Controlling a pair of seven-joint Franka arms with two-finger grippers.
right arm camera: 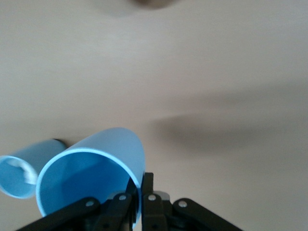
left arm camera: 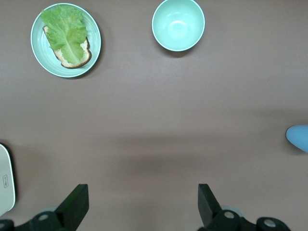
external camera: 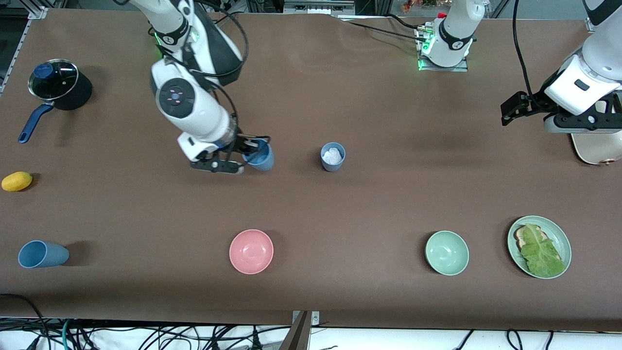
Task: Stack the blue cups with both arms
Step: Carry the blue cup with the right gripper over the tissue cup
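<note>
While right gripper (external camera: 253, 146) pinches bright cup (external camera: 260, 156), slate cup (external camera: 333, 156) beside.

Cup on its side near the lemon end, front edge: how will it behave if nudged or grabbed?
The blue cup lying on its side will probably roll if nudged, and since it tapers it would likely curve rather than run straight. It looks like thin plastic, so probably light and easily shoved. The smooth wall may slip in a pinch; the right gripper holds its bright blue cup by the rim.

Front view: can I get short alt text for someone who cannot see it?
The right end effector grips the rim of a bright blue cup beside a duller blue cup holding something white. The left end effector waits open over the table.
</note>
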